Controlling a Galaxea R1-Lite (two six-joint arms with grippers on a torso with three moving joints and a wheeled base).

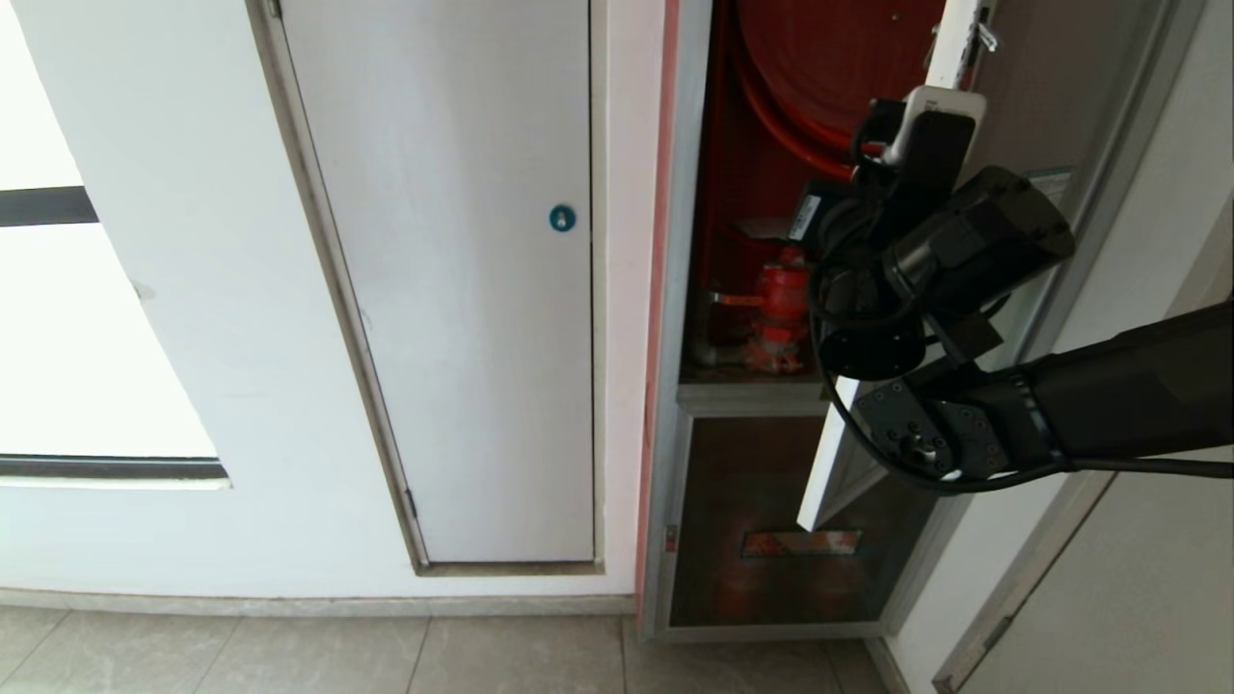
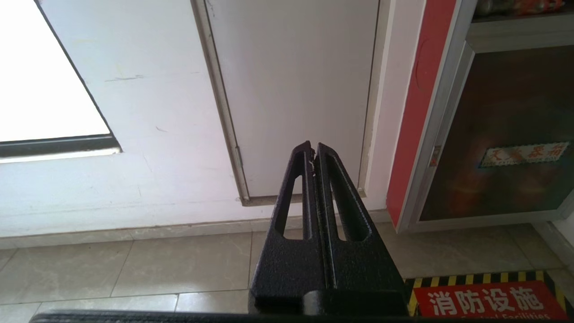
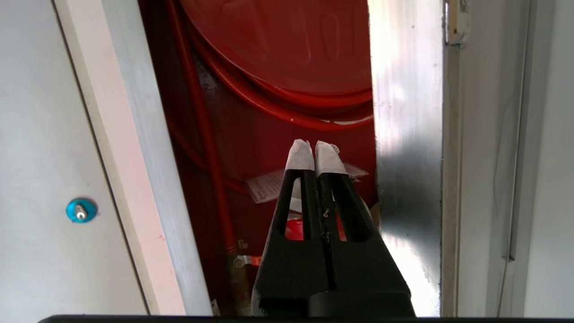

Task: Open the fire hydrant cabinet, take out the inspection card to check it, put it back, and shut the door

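Trouble looked likeliest at the thin whitish printed inspection card [image 3: 269, 185], mid-frame beneath the red hose reel [image 3: 287, 49]: the right claw [image 3: 315, 150], pressed shut and empty, could nudge it deeper. The silver-framed glass door [image 1: 950, 48], ajar at upper right, might swing against the arm.

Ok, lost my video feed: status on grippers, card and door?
Right gripper shut, empty, at the open red cabinet. Left gripper shut, parked. Whitish printed card inside. Silver-framed door ajar beside it.

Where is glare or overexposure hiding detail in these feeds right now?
Head view: window blown out white. Left wrist view: same window washed out. Right wrist view: bright glare on the door edge; the inspection card sits in dim red shadow, its print unreadable.
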